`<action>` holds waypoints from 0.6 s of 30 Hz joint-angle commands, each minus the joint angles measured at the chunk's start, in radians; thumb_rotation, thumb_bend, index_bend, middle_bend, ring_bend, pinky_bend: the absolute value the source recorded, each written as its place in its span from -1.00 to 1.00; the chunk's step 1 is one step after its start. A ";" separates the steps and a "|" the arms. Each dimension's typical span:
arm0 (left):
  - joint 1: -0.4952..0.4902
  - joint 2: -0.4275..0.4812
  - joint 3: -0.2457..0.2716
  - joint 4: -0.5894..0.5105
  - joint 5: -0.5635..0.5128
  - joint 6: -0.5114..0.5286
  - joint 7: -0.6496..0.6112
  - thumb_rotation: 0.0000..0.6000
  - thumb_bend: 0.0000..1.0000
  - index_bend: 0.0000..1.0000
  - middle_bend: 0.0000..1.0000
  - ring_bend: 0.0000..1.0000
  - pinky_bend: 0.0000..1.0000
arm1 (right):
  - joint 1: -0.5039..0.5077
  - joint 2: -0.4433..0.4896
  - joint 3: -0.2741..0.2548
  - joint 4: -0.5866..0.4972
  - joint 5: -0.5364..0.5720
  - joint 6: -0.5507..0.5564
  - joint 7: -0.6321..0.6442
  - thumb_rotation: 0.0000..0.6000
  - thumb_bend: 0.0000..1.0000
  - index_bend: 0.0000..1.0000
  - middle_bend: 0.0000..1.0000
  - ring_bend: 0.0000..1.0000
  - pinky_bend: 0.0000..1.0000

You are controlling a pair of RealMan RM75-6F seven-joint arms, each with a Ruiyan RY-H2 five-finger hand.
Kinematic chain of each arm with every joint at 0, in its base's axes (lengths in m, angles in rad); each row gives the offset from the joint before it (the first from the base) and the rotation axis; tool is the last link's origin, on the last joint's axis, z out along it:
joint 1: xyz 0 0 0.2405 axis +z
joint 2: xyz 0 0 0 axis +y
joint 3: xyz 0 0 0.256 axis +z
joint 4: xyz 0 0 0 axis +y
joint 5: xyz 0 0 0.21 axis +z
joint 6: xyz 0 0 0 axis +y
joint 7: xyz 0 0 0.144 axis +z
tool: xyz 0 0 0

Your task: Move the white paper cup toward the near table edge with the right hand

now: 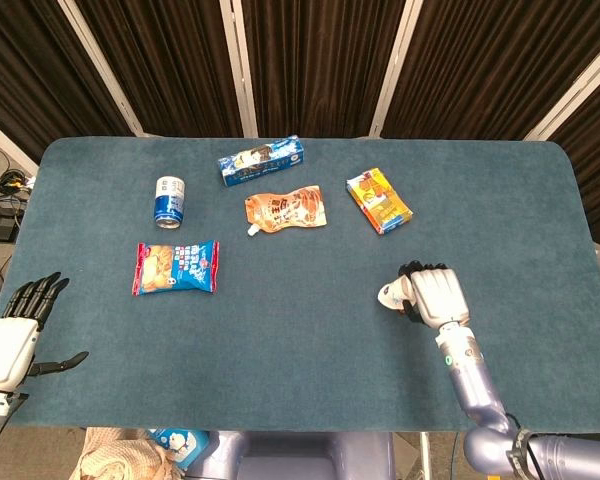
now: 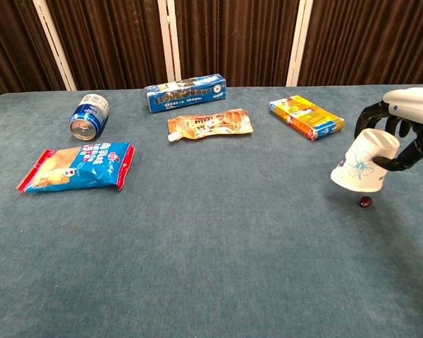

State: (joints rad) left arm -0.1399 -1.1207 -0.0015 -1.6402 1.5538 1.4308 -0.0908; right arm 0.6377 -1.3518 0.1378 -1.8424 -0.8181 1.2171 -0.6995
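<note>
Over on the right, right hand (image 2: 407, 130) has its fingers wrapped around the paper cup (image 2: 359, 163) (tilted, lifted off the worktop (image 2: 211, 239)); near edge lies straight toward the robot.

Your right hand (image 1: 433, 293) raised over table, fingers (image 2: 378, 111) curled, gripping white paper cup (image 2: 362, 163) tilted. Left hand (image 1: 18, 332) off near-left table edge, fingers spread, holding nothing.
</note>
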 commanded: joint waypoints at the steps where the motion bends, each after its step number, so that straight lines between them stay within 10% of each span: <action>1: 0.000 -0.001 0.000 0.000 0.002 0.001 0.003 1.00 -1.00 -1.00 -1.00 -1.00 -1.00 | -0.008 0.004 -0.010 -0.017 -0.007 0.016 -0.009 1.00 -0.01 -0.16 -0.40 -0.29 -0.37; 18: -0.002 -0.002 0.001 0.002 0.004 0.000 0.003 1.00 -1.00 -1.00 -1.00 -1.00 -1.00 | -0.025 -0.056 -0.032 0.049 0.027 0.018 -0.003 1.00 -0.01 -0.16 -0.40 -0.29 -0.37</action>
State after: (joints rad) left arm -0.1420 -1.1228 -0.0008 -1.6384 1.5576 1.4305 -0.0874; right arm 0.6135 -1.4041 0.1079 -1.7970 -0.7901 1.2363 -0.7032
